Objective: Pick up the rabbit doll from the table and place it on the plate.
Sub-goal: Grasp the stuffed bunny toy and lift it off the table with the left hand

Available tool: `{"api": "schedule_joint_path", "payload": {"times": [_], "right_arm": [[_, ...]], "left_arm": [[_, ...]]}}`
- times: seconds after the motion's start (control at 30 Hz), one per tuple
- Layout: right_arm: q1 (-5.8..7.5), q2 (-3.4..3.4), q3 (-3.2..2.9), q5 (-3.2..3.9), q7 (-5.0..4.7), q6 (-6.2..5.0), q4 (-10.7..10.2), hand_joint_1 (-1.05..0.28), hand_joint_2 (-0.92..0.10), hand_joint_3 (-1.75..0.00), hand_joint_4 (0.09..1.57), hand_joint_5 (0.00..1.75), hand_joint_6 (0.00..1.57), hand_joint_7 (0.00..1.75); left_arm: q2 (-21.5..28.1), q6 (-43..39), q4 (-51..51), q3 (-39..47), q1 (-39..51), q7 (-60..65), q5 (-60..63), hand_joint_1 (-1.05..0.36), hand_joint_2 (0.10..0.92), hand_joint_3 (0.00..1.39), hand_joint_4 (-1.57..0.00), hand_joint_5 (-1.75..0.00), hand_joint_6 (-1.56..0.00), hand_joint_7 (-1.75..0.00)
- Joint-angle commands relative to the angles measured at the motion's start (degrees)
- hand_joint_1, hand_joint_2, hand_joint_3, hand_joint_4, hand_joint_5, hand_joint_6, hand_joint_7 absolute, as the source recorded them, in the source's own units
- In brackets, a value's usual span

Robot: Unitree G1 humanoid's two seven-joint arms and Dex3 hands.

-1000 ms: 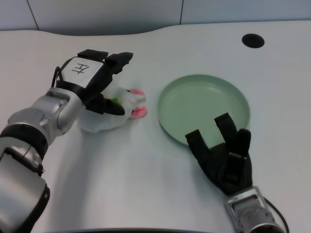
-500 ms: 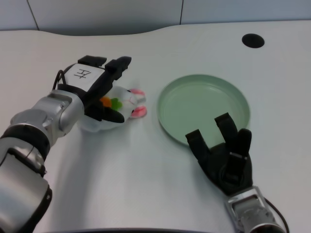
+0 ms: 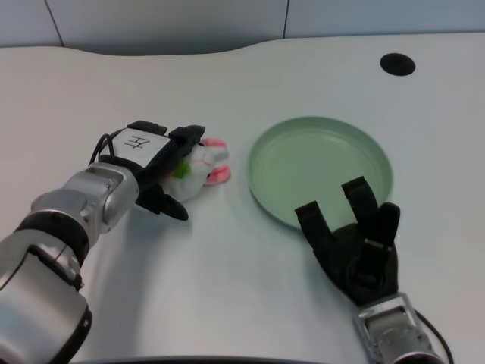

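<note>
the soft white plush rabbit doll with pink ears point(image 3: 203, 164) lies on the white table point(image 3: 227, 288), just left of the round pale green plate point(image 3: 320, 168) and not yet on it, ears pointing toward the plate's rim. the black many-fingered left hand point(image 3: 155, 163) covers it from above and behind, fingers over the top and thumb low on the near side, apparently to trap the body between them. contact looks likely, but whether the fingers actually clamp the doll i cannot tell. the plate sits close, so the carry should be brief.
</note>
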Motion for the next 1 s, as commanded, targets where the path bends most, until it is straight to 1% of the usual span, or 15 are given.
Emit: {"api": "schedule_joint_path", "payload": {"times": [0.03,0.2,0.3,0.33,0.4,0.43,0.47,0.5,0.6,0.73,0.77,0.8,0.9,0.93,1.0], "right_arm": [[3.21,1.75,0.01,0.15,-0.31,-0.34,0.61,-0.48,-0.92,-0.03,0.92,1.75,0.73,1.75],[3.55,1.72,0.43,0.38,0.5,-0.24,0.16,-0.49,-0.92,-0.03,0.92,1.75,0.71,1.75],[3.7,1.74,0.53,0.65,0.21,0.23,-0.11,-0.5,-0.91,-0.03,0.91,1.75,0.71,1.75],[3.74,1.71,0.51,0.82,0.16,0.57,-0.21,-0.48,-0.9,-0.02,0.92,1.75,0.73,1.75],[3.81,1.66,0.5,0.95,0.54,0.28,-0.3,-0.48,-0.9,-0.02,0.92,1.75,0.74,1.75],[3.83,1.65,0.51,0.92,0.85,-0.22,-0.32,-0.48,-0.91,-0.03,0.93,1.75,0.74,1.75],[3.87,1.63,0.56,0.85,0.69,-0.44,-0.42,-0.49,-0.91,-0.03,0.93,1.75,0.73,1.75],[3.91,1.63,0.55,0.88,0.51,-0.41,-0.54,-0.5,-0.91,-0.03,0.93,1.75,0.74,1.75],[4.01,1.58,0.55,0.91,0.32,-0.42,-0.83,-0.5,-0.91,-0.03,0.93,1.75,0.74,1.75],[3.83,1.47,0.56,0.97,0.44,-0.22,-0.67,-0.5,-0.91,-0.03,0.93,1.75,0.73,1.75],[3.6,1.37,0.47,1.13,0.43,0.42,-0.43,-0.5,-0.91,-0.03,0.92,1.75,0.73,1.75],[3.44,1.3,0.41,1.25,0.42,0.88,-0.26,-0.49,-0.91,-0.02,0.92,1.75,0.72,1.75],[3.18,1.25,0.42,1.2,0.33,0.67,0.18,-0.49,-0.91,-0.02,0.92,1.75,0.71,1.75],[3.1,1.23,0.51,1.08,0.27,0.45,0.24,-0.49,-0.91,-0.02,0.92,1.75,0.71,1.75],[2.89,1.12,0.66,0.9,0.33,0.26,0.4,-0.48,-0.92,-0.03,0.91,1.75,0.71,1.75]], "left_arm": [[-0.4,1.06,0.48,-1.62,1.58,2.36,1.55,-0.66,0.831,0.0,-0.24,-0.08,-0.15,-0.03],[-0.9,3.73,1.23,-4.6,2.55,4.62,4.45,-0.51,0.791,0.0,-0.32,-0.1,-0.21,-0.03],[-1.08,5.08,1.46,-6.69,3.38,8.68,6.47,-0.44,0.786,0.0,-0.44,-0.13,-0.3,-0.04],[-1.19,5.47,1.52,-7.32,3.7,10.54,7.09,-0.34,0.84,0.01,-0.63,-0.28,-0.57,-0.09],[-1.49,5.88,1.63,-7.74,4.09,13.06,7.37,-0.29,0.873,0.0,-0.71,-0.4,-0.74,-0.07],[-1.64,5.95,1.68,-7.69,4.18,13.68,7.19,-0.28,0.894,0.01,-0.66,-0.94,-0.8,-0.37],[-1.77,6.06,1.72,-7.66,4.16,14.09,7.06,-0.26,0.902,0.04,-0.55,-1.38,-0.66,-0.89],[-1.75,5.85,1.7,-7.6,3.99,14.73,6.94,-0.25,0.912,0.08,-0.5,-1.56,-0.49,-1.27],[-1.46,4.77,1.54,-7.09,3.17,15.91,6.35,-0.23,0.904,0.03,-0.49,-1.73,-0.41,-1.59],[-1.01,2.46,1.25,-5.3,1.63,15.33,4.5,-0.23,0.907,0.02,-0.49,-1.75,-0.39,-1.64],[-0.79,1.05,0.94,-3.21,-0.19,12.83,2.28,-0.21,0.915,0.03,-0.44,-1.7,-0.49,-1.38],[-0.65,0.07,0.72,-1.7,-1.47,10.92,0.7,-0.23,0.918,0.06,-0.4,-1.69,-0.51,-1.3],[-0.05,-3.53,0.13,0.69,-3.33,10.51,-1.35,-0.21,0.921,0.07,-0.39,-1.7,-0.52,-1.35],[0.03,-4.2,-0.06,1.02,-4.01,10.68,-1.46,-0.19,0.919,0.05,-0.41,-1.64,-0.54,-1.28],[-0.03,-4.8,-0.26,1.32,-4.97,11.09,-1.44,-0.19,0.908,0.01,-0.54,-1.34,-0.73,-0.81]]}}
